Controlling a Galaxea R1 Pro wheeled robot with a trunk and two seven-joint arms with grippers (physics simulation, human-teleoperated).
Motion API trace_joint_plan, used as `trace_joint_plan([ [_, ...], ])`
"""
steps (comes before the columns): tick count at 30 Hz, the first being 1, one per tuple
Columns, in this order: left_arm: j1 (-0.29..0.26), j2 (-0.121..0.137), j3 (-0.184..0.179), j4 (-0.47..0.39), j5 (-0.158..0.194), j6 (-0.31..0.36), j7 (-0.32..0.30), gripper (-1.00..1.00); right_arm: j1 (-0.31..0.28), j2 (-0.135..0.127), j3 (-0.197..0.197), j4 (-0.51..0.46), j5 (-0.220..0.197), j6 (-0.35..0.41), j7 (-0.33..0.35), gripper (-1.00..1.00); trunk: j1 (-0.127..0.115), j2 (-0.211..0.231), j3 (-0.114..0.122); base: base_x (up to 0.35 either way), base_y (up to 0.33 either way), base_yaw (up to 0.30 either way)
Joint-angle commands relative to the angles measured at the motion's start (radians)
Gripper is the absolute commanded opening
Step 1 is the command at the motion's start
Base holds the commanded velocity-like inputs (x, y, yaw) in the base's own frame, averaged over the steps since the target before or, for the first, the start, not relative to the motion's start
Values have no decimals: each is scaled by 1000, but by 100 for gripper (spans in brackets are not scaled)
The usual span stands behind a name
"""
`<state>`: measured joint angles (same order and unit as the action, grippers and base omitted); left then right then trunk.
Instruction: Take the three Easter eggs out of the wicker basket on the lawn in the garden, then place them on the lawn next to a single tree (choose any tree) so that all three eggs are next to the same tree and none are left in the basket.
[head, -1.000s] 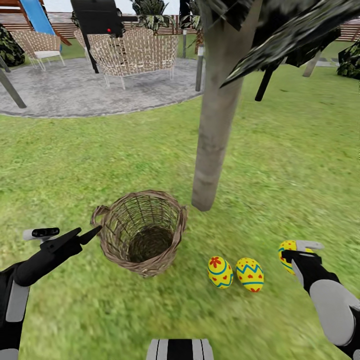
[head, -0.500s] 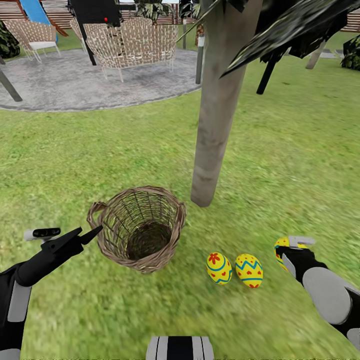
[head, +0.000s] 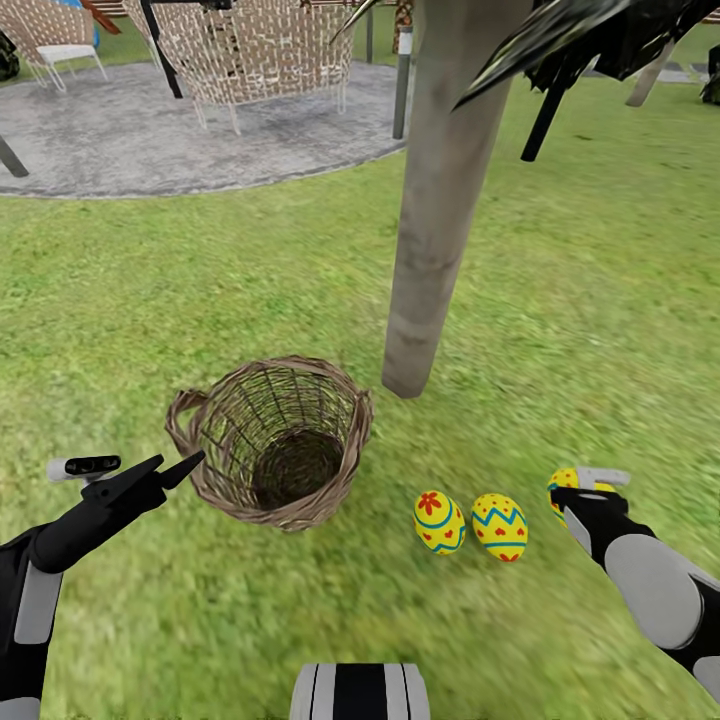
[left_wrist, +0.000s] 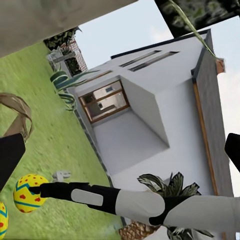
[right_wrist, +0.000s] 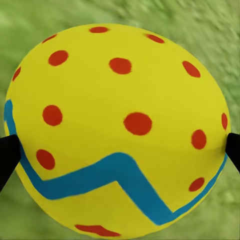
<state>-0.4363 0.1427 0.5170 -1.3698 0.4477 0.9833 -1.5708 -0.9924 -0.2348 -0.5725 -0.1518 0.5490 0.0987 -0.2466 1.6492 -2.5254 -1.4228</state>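
Head view first: two of the Easter eggs lie on the lawn (head: 560, 300) side by side, the flower egg (head: 439, 522) and the zigzag egg (head: 499, 526), nearly touching, each with its long axis pointing roughly toward the tree trunk (head: 432, 200) and tipped a bit. Both are bright yellow with blue bands and red marks. The third egg (head: 567, 487) sits further right, mostly hidden behind the right gripper (head: 585, 492), which is clamped on it. The wicker basket (head: 272, 440) stands just left of the trunk's base, tan weave, loop handle on its left rim, nothing in it that I can see. The left gripper (head: 178, 469) hovers right beside that handle, fingers spread wide apart. Further back there's the grey patio (head: 150, 150) with wicker chairs (head: 260, 50).

Left wrist view: the third egg (left_wrist: 31, 193) shows its red dots and blue zigzag, with the right arm (left_wrist: 135, 205) reaching to it and the white house (left_wrist: 150, 115) beyond. This gripper's own fingertips barely show at the edges, can't tell much here.

Right wrist view: the third egg (right_wrist: 117, 130) is huge, held between both black fingertips (right_wrist: 9, 152), one on each side, grass blurred behind it.
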Motion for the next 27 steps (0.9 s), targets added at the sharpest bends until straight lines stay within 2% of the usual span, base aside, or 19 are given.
trace_joint_plan([
  [1, 0, 0, 0, 0, 0, 0, 0, 100, 0, 0, 0, 0, 0, -1, 0, -100, 0, 0, -4, 0, 0, 0],
  [27, 0, 0, 0, 0, 1, 4, 0, 100, 0, 1, 0, 0, 2, -2, 12, -100, 12, -6, -105, 0, 0, 0],
])
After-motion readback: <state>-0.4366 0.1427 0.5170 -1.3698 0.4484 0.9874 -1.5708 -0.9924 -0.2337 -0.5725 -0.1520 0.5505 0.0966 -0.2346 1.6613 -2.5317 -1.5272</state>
